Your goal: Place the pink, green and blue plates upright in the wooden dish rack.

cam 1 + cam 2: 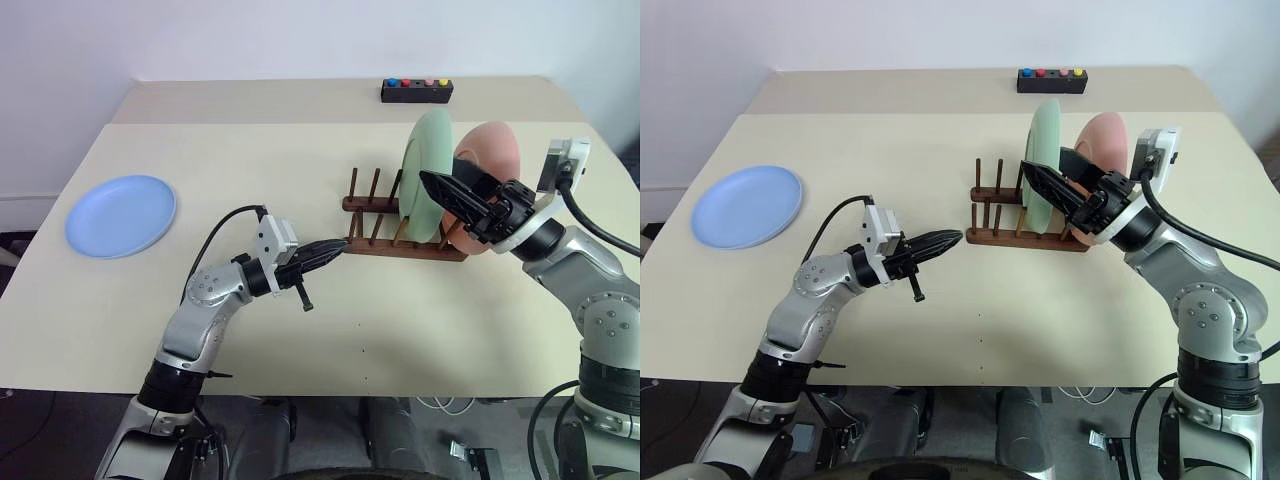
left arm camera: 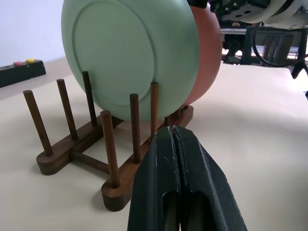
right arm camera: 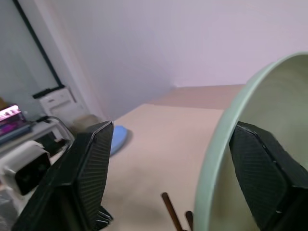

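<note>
The green plate hides much of the pink plate in the wooden dish rack, right of centre. Right claw spread around the green rim; left claw closed, empty.

Two plates stand in the rack; a third plate lies far left.

The dark brown wooden dish rack holds the round pale green plate and the round pink plate upright between pegs, seemingly in neighbouring slots. The round light blue plate lies flat, well apart.
</note>
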You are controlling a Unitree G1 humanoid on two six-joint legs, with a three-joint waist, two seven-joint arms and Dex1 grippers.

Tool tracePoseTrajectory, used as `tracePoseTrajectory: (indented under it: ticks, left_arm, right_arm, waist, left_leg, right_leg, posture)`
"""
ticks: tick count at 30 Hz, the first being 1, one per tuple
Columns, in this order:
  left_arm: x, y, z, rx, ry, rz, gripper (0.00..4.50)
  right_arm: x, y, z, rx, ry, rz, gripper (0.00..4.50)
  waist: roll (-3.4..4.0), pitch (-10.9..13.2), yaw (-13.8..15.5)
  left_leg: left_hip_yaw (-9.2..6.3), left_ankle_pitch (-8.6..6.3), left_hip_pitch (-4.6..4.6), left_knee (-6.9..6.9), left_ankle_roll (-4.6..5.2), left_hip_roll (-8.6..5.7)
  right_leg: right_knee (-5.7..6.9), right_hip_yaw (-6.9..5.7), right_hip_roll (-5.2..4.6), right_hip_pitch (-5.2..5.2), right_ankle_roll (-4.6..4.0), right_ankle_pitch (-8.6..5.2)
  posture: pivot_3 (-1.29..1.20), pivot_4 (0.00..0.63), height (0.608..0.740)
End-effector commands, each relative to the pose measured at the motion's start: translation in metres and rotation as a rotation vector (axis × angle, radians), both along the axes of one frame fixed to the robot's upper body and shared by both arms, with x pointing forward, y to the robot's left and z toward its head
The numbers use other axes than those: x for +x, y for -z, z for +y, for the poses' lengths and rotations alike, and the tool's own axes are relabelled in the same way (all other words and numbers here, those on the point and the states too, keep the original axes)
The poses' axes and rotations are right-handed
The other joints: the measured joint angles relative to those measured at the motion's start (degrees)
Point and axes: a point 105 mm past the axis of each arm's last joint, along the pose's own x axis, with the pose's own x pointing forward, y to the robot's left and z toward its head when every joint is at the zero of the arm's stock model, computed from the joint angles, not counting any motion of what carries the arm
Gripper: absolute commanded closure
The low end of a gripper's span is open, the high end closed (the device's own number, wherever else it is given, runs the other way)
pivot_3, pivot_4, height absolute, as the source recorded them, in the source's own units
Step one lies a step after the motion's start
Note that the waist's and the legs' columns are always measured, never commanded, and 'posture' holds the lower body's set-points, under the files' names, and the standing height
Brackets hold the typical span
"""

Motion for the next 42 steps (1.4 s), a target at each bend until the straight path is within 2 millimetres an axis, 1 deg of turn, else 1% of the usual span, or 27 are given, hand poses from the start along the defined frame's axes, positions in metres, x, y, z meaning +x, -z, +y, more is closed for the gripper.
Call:
tracePoseTrajectory:
  ticks: [1, 6, 10, 14, 16, 22, 24, 25, 27, 30, 33, 34, 36, 38, 39, 40, 41, 42]
  left_arm:
    - [-0.002, -0.015, 0.0, -0.027, 0.004, -0.05, 4.5]
    - [-0.002, -0.015, 0.0, -0.027, 0.005, -0.05, 4.5]
    - [-0.001, -0.015, 0.0, -0.026, 0.005, -0.05, 4.5]
    - [-0.001, -0.015, -0.001, -0.026, 0.005, -0.051, 4.5]
    - [-0.001, -0.015, -0.001, -0.027, 0.006, -0.051, 4.5]
    - [-0.001, -0.015, -0.001, -0.029, 0.002, -0.051, 4.5]
    - [-0.001, -0.015, 0.0, -0.029, -0.001, -0.05, 4.5]
    - [0.0, -0.015, 0.0, -0.028, -0.004, -0.051, 4.5]
    - [0.0, -0.015, 0.002, -0.027, -0.009, -0.053, 4.5]
    - [0.001, -0.016, 0.004, -0.025, -0.02, -0.056, 4.5]
    - [0.007, -0.018, 0.016, -0.025, -0.077, -0.065, 4.5]
    - [0.008, -0.019, 0.018, -0.026, -0.089, -0.068, 4.5]
    - [0.014, -0.022, 0.029, -0.037, -0.139, -0.049, 4.5]
    - [0.032, -0.032, 0.062, -0.099, -0.317, -0.019, 3.95]
    - [0.038, -0.037, 0.08, -0.125, -0.405, -0.024, 3.65]
    - [0.045, -0.043, 0.105, -0.15, -0.522, -0.027, 3.17]
    - [0.048, -0.046, 0.119, -0.163, -0.592, -0.031, 2.69]
    - [0.052, -0.052, 0.142, -0.183, -0.7, -0.04, 2.13]
  right_arm:
    - [-0.004, -0.02, -0.004, -0.021, 0.027, -0.098, 0.65]
    - [-0.009, -0.032, -0.002, -0.093, 0.037, -0.171, 0.65]
    - [-0.011, -0.046, -0.001, -0.158, 0.059, -0.239, 0.65]
    - [-0.01, -0.056, -0.004, -0.205, 0.092, -0.286, 0.65]
    - [-0.011, -0.057, -0.005, -0.219, 0.09, -0.29, 0.65]
    - [-0.008, -0.046, -0.006, -0.256, 0.091, -0.271, 0.65]
    - [-0.007, -0.048, -0.007, -0.258, 0.101, -0.286, 0.65]
    - [-0.007, -0.053, -0.007, -0.258, 0.105, -0.309, 0.65]
    - [-0.008, -0.059, -0.005, -0.262, 0.105, -0.341, 0.65]
    - [-0.009, -0.062, 0.0, -0.3, 0.096, -0.369, 0.65]
    - [-0.011, -0.064, 0.018, -0.404, 0.067, -0.441, 0.65]
    - [-0.011, -0.065, 0.021, -0.425, 0.063, -0.457, 0.65]
    - [-0.012, -0.068, 0.033, -0.446, 0.042, -0.486, 0.65]
    - [-0.01, -0.069, 0.053, -0.485, -0.002, -0.521, 0.58]
    - [-0.009, -0.066, 0.063, -0.521, -0.018, -0.539, 0.58]
    - [-0.006, -0.059, 0.074, -0.567, -0.035, -0.561, 0.58]
    - [-0.004, -0.055, 0.08, -0.599, -0.044, -0.575, 0.58]
    - [0.0, -0.046, 0.087, -0.647, -0.053, -0.592, 0.58]
  waist:
    - [0.0, 0.0, 0.0]
    - [0.0, 0.0, 0.02]
    - [0.01, 0.0, -0.03]
    - [0.0, 0.0, 0.03]
    - [0.0, 0.0, 0.03]
    - [0.0, 0.01, 0.05]
    - [0.0, 0.01, -0.01]
    - [0.0, 0.01, -0.03]
    - [0.0, 0.01, -0.04]
    - [0.0, 0.01, 0.0]
    - [0.0, 0.01, -0.15]
    - [0.0, 0.01, -0.2]
    - [0.01, 0.01, -0.23]
    - [0.0, 0.02, -0.37]
    - [-0.01, 0.03, -0.4]
    - [-0.02, 0.03, -0.46]
    - [-0.03, 0.04, -0.52]
    - [-0.05, 0.04, -0.48]
  left_leg:
    - [0.0, 0.0, 0.0, 0.0, 0.0, 0.0]
    - [0.0, 0.0, 0.0, -0.01, 0.0, 0.0]
    - [0.0, 0.0, -0.01, -0.02, 0.0, 0.0]
    - [0.01, 0.0, -0.02, -0.01, 0.0, 0.0]
    - [0.0, 0.0, -0.02, -0.02, 0.0, 0.0]
    - [0.01, 0.0, -0.03, -0.01, 0.0, 0.0]
    - [0.01, 0.0, -0.03, -0.01, 0.0, 0.0]
    - [0.01, 0.0, -0.03, -0.01, 0.0, 0.0]
    - [0.01, 0.0, -0.02, -0.02, 0.0, 0.0]
    - [0.01, 0.0, -0.02, -0.03, 0.0, 0.0]
    - [0.01, 0.0, -0.03, -0.02, 0.0, 0.0]
    - [0.02, 0.0, -0.02, -0.03, 0.0, 0.0]
    - [0.01, 0.0, -0.02, -0.06, 0.0, 0.01]
    - [0.01, 0.0, -0.03, -0.07, 0.0, 0.01]
    - [0.01, 0.0, -0.03, -0.08, 0.0, 0.02]
    - [0.0, 0.0, -0.03, -0.08, 0.0, 0.02]
    - [0.0, 0.0, -0.02, -0.1, 0.0, 0.03]
    - [-0.01, 0.0, -0.03, -0.13, 0.0, 0.03]
  right_leg:
    - [0.0, 0.0, 0.0, 0.0, 0.0, 0.0]
    - [0.0, 0.0, 0.0, -0.01, 0.0, 0.0]
    - [0.0, 0.0, 0.0, -0.02, 0.0, 0.0]
    - [-0.02, 0.0, 0.0, -0.03, 0.0, 0.0]
    - [-0.02, -0.01, 0.0, -0.03, 0.0, 0.0]
    - [-0.03, 0.0, 0.0, -0.02, 0.0, 0.0]
    - [-0.03, 0.0, 0.0, -0.02, 0.0, 0.0]
    - [-0.03, 0.0, 0.0, -0.02, 0.0, 0.0]
    - [-0.02, 0.0, 0.0, -0.03, 0.0, 0.0]
    - [-0.02, 0.0, 0.0, -0.03, 0.0, 0.0]
    - [-0.03, 0.0, 0.0, -0.05, 0.0, 0.0]
    - [-0.02, 0.0, 0.0, -0.06, 0.0, 0.0]
    - [-0.01, 0.0, 0.0, -0.08, 0.0, 0.0]
    - [-0.01, 0.0, 0.0, -0.1, 0.0, 0.0]
    - [0.0, 0.0, 0.0, -0.13, 0.02, 0.01]
    - [0.03, -0.01, 0.0, -0.16, 0.01, 0.01]
    - [0.04, -0.01, 0.0, -0.19, 0.02, 0.01]
    - [0.06, -0.02, 0.01, -0.22, 0.01, 0.01]
  posture:
    - [0.0, 0.15, 0.74]
    - [0.0, 0.15, 0.74]
    - [0.0, 0.15, 0.74]
    - [0.0, 0.15, 0.74]
    - [0.0, 0.15, 0.74]
    - [0.0, 0.15, 0.74]
    - [0.0, 0.15, 0.74]
    - [0.0, 0.15, 0.74]
    - [0.0, 0.15, 0.74]
    - [0.0, 0.15, 0.74]
    - [0.0, 0.15, 0.74]
    - [0.0, 0.15, 0.74]
    - [0.0, 0.15, 0.74]
    - [0.0, 0.15, 0.74]
    - [0.0, 0.15, 0.74]
    - [0.0, 0.15, 0.74]
    - [0.0, 0.15, 0.74]
    - [0.0, 0.15, 0.74]
